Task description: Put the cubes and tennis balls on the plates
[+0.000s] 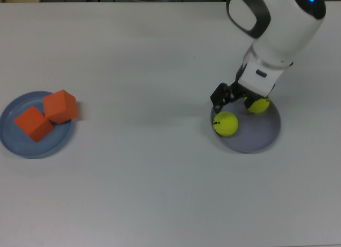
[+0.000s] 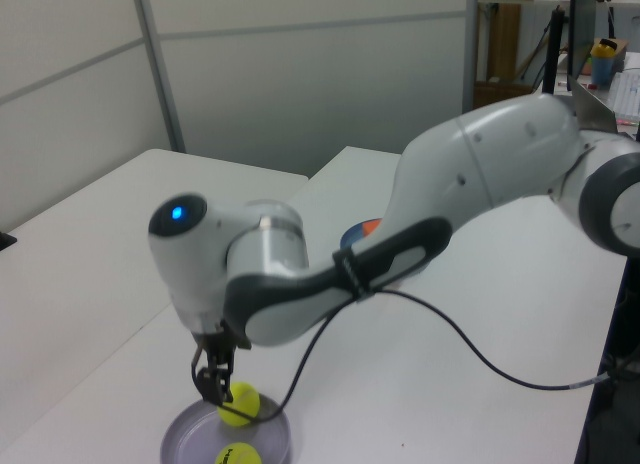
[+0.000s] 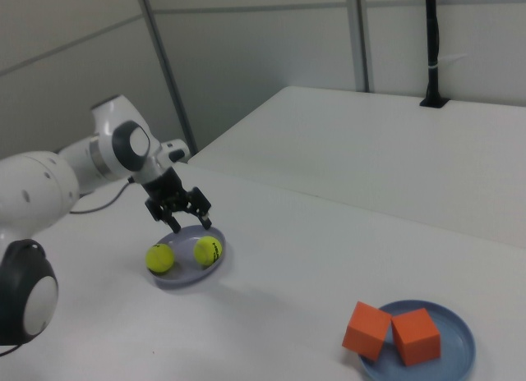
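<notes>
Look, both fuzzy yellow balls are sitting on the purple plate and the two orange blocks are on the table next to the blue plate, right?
Not quite. The two orange cubes sit on the round light-blue plate, as the top view shows. Both fuzzy yellow-green tennis balls do sit on the lavender plate.

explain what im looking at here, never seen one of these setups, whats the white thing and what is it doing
The white thing is a robot arm with jointed segments, ending in a small black two-finger hand. The three pictures show one moment from three cameras: one looking straight down, and two from the sides of the white table.

On the table are two shallow plates. The light blue plate holds two orange cubes. The lavender plate holds two yellow-green tennis balls.

The hand hangs just above the lavender plate with its fingers spread open. It holds nothing: in the right view both balls lie on the plate below it. Everything the job calls for now sits on a plate.
</notes>
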### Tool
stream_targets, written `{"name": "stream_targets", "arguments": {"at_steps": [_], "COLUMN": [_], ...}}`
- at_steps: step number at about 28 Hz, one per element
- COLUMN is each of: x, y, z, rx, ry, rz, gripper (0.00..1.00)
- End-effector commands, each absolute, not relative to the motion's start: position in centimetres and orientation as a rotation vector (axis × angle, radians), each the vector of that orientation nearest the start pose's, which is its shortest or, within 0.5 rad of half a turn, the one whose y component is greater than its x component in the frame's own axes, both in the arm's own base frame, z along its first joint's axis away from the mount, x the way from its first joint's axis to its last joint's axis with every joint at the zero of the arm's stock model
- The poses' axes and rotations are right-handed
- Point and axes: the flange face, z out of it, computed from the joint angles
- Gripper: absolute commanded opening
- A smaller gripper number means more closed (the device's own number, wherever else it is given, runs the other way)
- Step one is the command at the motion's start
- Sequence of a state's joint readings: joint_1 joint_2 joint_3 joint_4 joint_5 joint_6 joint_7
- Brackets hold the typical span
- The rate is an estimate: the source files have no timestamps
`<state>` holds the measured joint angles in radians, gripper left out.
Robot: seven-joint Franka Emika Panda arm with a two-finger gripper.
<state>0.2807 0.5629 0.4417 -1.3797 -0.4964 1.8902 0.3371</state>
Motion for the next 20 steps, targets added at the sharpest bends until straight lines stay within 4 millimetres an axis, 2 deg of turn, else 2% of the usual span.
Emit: {"name": "stream_targets", "arguments": {"at_steps": [1,6,7,11,12,14,17,18,20], "x": [58.3,58.3,58.4,58.7,59.0,59.4,59.6,59.7,59.2], "y": [35.0,30.8,28.9,25.3,23.4,21.1,19.0,17.6,16.2], "z": [47.5,50.9,52.1,54.4,55.3,56.3,57.7,59.1,60.5], "rx": [-3.247,-3.275,-3.308,-3.346,-3.328,-3.300,-3.258,-3.220,-3.198], "ry": [-0.771,-0.686,-0.652,-0.532,-0.448,-0.360,-0.268,-0.204,-0.163], "rz": [-0.136,-0.065,-0.044,-0.046,-0.036,-0.035,-0.043,-0.061,-0.058], "gripper": [1.00,1.00,1.00,1.00,1.00,1.00,1.00,1.00,1.00]}}
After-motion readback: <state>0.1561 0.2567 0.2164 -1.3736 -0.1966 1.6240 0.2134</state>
